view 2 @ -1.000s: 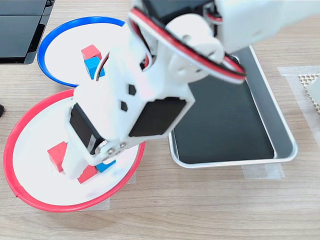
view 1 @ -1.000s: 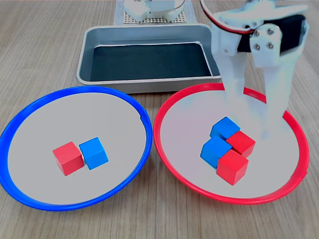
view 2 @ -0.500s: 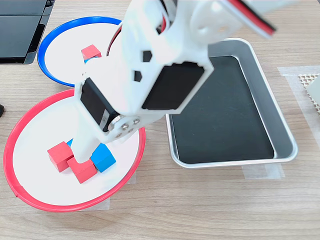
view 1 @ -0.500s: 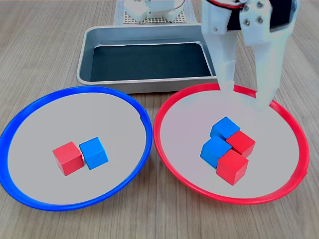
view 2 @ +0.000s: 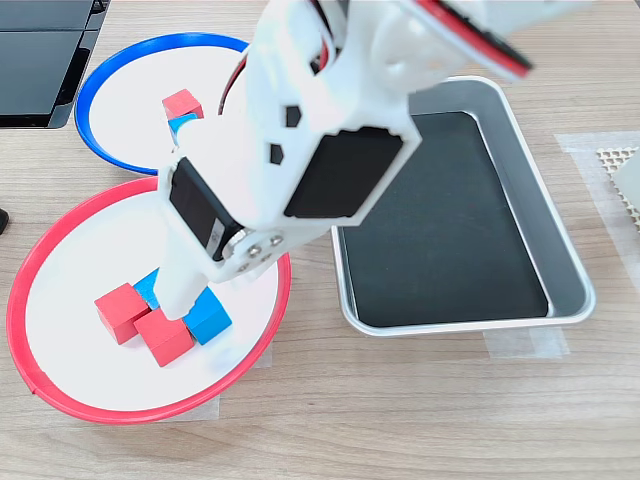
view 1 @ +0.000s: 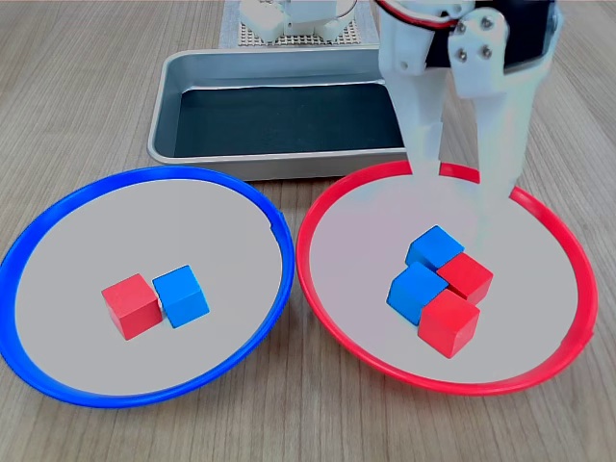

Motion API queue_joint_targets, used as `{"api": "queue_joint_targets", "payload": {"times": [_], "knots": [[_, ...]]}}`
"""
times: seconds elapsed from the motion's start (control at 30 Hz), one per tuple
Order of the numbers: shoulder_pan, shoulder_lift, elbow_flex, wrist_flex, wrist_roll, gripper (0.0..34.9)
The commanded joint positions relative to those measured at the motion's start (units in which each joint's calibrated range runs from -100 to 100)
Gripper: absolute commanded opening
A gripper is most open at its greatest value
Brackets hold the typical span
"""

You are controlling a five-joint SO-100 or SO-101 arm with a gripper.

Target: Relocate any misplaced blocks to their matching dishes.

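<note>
First exterior view, nearest the camera: the red-rimmed plate [view 1: 332,318] carries four cubes in a tight cluster, none disturbed over the last second. These are a front red cube [view 1: 448,323], a front blue cube [view 1: 417,293], a rear red cube [view 1: 466,275] and a rear blue cube [view 1: 434,248]. The blue-rimmed plate [view 1: 58,231] on the first exterior view's left holds one red cube [view 1: 131,305] touching one blue cube [view 1: 181,295].

Change noted: the claw [view 1: 452,183] has risen from low over the red-rimmed plate's far right side and shifted toward the first exterior view's left. It now hangs above the plate's far rim, jaws spread wide, holding nothing. I judge this a repositioning ahead of a descent; no cube has been relocated yet, so three cubes stay misplaced.

Relative position: the rear blue cube lies just in front of and below the claw, the nearest candidate. In the second exterior view the arm hides only a small part of the cluster.

Farthest: the metal tray [view 1: 183,67] sits on the bench [view 1: 77,96] behind both plates.
</note>
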Motion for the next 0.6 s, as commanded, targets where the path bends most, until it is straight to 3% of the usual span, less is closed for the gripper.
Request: {"api": "queue_joint_targets", "payload": {"times": [0.0, 0.57], "knots": [[0.8, 0.1, -0.3, -0.1, 0.1, 12.8], [0.6, 8.1, -12.2, 4.3, -1.6, 12.4]]}}
